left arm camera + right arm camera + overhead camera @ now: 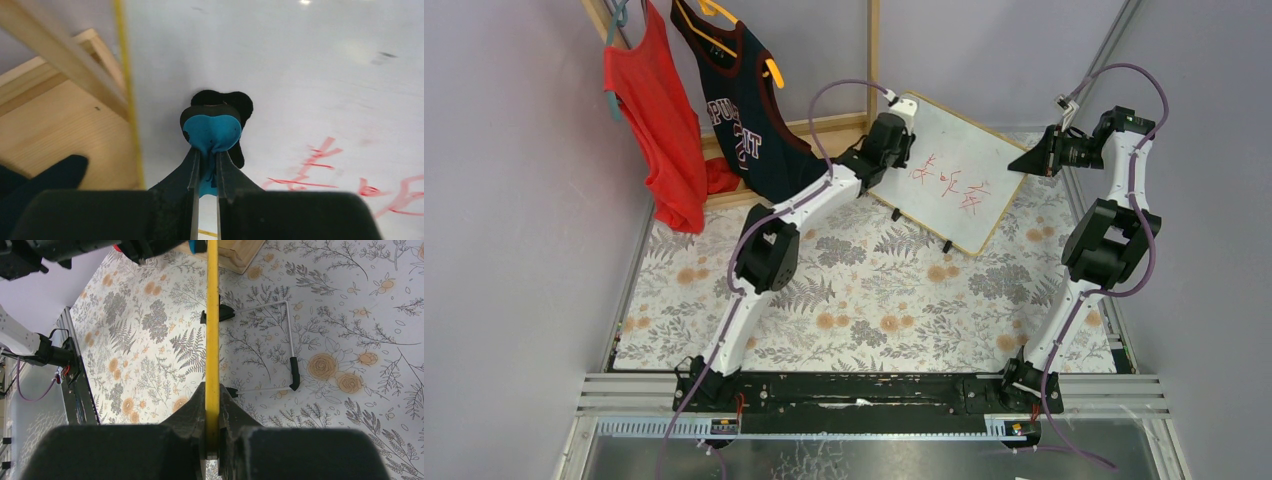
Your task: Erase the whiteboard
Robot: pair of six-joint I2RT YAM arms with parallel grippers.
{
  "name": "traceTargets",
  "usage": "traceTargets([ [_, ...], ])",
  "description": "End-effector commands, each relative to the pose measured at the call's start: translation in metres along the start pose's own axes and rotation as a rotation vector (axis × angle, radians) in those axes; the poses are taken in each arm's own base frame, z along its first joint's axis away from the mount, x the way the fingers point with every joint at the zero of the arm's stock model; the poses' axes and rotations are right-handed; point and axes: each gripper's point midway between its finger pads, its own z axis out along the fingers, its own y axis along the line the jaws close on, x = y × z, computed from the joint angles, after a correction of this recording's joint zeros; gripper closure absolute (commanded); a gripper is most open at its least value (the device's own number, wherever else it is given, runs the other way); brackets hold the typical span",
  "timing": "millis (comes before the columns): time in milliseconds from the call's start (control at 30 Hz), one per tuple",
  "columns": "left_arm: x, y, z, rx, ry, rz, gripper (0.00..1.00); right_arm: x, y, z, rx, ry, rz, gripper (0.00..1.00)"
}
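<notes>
Eraser (pixel 212 131), a squashy blue pad bulging where my left gripper (pixel 205 156) pinches it, meets the smooth whiteboard (pixel 972 148) propped toward the desk's far right corner, while my right gripper (pixel 212 391) clamps its thin yellowish frame edge (pixel 212 315), apparently steadying it for wiping the red scribbles (pixel 951 185).

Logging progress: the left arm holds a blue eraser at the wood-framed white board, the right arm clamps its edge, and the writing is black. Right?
Only the colour is wrong: the left wrist view shows red writing on the wood-framed white board. The blue eraser and the rest stand.
</notes>
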Motion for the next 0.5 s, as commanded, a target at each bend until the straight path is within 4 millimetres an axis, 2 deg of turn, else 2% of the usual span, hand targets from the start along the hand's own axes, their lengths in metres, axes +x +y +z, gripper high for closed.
traceTargets([
  [0, -0.002, -0.07, -0.016, 0.135, -0.03, 0.004, 1.0, 0.011, 0.004, 0.011, 0.009, 0.085, -0.068, 1.0],
  [133, 0.006, -0.107, -0.026, 0.197, -0.022, -0.011, 1.0, 0.011, 0.005, 0.012, 0.007, 0.086, -0.069, 1.0],
  [267, 0.011, -0.129, -0.031, 0.223, -0.02, -0.014, 1.0, 0.011, 0.006, 0.012, 0.006, 0.085, -0.07, 1.0],
  [367, 0.013, -0.127, -0.031, 0.213, -0.014, -0.015, 1.0, 0.011, 0.006, 0.012, 0.005, 0.085, -0.072, 1.0],
  [467, 0.011, -0.107, -0.028, 0.167, -0.01, 0.002, 1.0, 0.012, 0.006, 0.012, 0.005, 0.086, -0.07, 1.0],
])
